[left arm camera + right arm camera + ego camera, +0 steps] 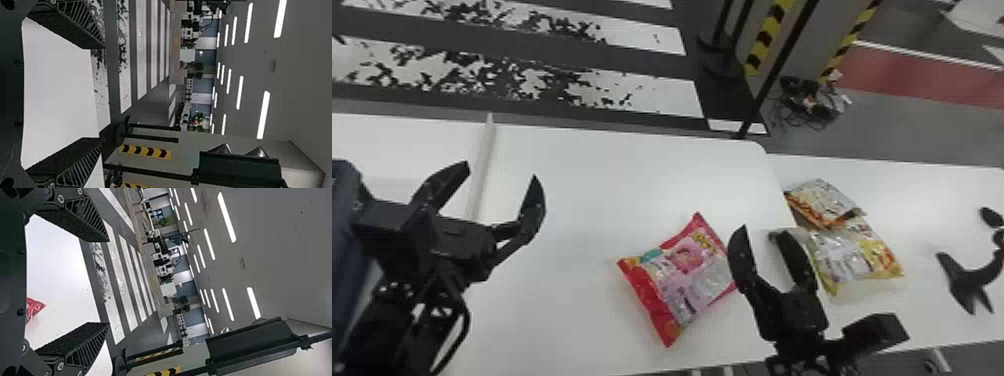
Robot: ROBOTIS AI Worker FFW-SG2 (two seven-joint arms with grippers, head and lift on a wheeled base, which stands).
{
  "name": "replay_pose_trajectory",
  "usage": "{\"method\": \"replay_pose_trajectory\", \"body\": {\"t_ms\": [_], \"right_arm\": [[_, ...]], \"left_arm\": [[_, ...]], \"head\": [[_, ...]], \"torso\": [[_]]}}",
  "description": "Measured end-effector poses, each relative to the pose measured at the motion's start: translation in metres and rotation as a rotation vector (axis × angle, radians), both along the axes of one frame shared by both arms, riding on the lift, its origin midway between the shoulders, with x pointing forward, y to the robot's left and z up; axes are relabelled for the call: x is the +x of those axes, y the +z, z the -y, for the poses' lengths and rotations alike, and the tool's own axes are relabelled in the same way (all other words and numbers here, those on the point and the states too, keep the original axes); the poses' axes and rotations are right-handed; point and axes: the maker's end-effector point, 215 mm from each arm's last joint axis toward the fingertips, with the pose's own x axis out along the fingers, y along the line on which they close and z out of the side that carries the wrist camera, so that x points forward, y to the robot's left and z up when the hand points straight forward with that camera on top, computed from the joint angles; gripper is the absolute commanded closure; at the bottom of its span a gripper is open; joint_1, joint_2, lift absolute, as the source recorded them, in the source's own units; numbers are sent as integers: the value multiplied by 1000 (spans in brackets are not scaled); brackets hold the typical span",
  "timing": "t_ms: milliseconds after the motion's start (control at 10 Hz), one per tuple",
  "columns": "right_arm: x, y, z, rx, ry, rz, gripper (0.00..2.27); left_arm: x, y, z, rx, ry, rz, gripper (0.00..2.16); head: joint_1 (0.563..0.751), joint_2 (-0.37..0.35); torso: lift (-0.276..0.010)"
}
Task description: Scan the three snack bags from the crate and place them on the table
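Head view: the red-and-pink plastic snack bag (682, 275) is judged light, soft and slippery, contents likely crushable. Recommended hold: mild pressure across its middle. Film is glossy and creased, with pointed corners and a pale printed panel. It lies on the white smooth tabletop (557, 310), just left of the black two-fingered right gripper (758, 231); contact cannot be determined. That pincer is spread, nothing pinched. Right of it, a white-and-orange bag (819, 200) overlaps a white-and-yellow bag (852, 257). The black left gripper (500, 169), also spread and empty, is beside the dark blue crate (344, 205).
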Motion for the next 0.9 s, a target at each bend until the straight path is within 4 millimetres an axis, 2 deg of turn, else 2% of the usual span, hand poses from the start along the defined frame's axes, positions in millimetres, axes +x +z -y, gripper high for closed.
{"method": "replay_pose_trajectory", "body": {"t_ms": [200,400,500,700,900], "right_arm": [[-4,-17,-53,4,86,-58,144],[-12,-31,-103,30,161,-104,363],[-18,-45,-126,42,202,-150,832],[-31,-77,-152,48,257,-247,2037],[-40,-109,-161,45,288,-348,2138]], "left_arm": [[-13,4,-21,-25,11,41,36],[-21,3,-34,-37,18,50,36],[-25,-2,-37,-38,18,44,36],[-27,-7,-37,-46,8,39,36],[-27,-6,-35,-55,-2,40,36]], "head": [[695,-134],[695,-59],[695,-10],[695,30],[695,45]], "torso": [[-62],[-62],[-62],[-62],[-62]]}}
